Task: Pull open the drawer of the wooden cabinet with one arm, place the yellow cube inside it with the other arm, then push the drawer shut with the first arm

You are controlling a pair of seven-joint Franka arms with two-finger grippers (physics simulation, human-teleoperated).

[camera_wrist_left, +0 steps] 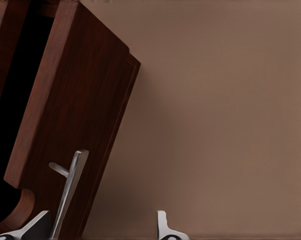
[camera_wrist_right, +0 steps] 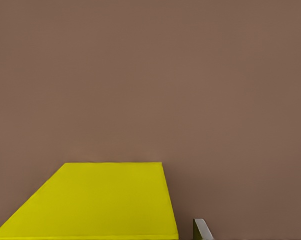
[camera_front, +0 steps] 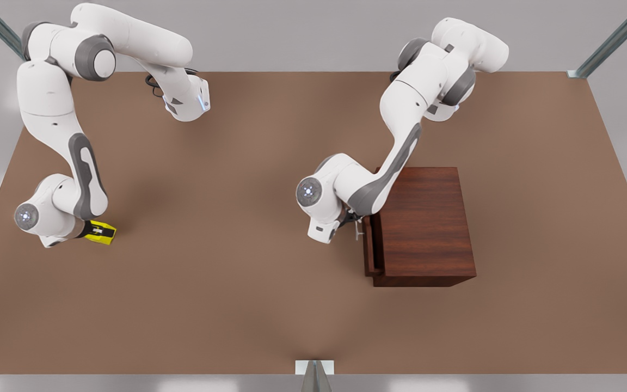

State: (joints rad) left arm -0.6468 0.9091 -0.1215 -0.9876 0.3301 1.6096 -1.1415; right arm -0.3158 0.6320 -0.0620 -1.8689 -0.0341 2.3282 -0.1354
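Note:
The wooden cabinet (camera_front: 425, 223) stands at the front view's right, and its drawer (camera_front: 369, 251) sticks out a little on the side facing the middle of the table. My left gripper (camera_front: 352, 228) is at the drawer front, open. Its fingertips (camera_wrist_left: 36, 226) sit on either side of the silver bar handle (camera_wrist_left: 69, 192) without closing on it. At the front view's left, the yellow cube (camera_front: 102, 232) lies on the table. My right gripper (camera_front: 94, 231) is lowered over the cube and open. One fingertip (camera_wrist_right: 202, 230) stands a small gap away from the cube (camera_wrist_right: 98, 202).
The brown table (camera_front: 248, 272) stretches wide between the two arms and in front of them. A metal bracket (camera_front: 314, 370) sits at the near edge. Frame posts stand at the far corners.

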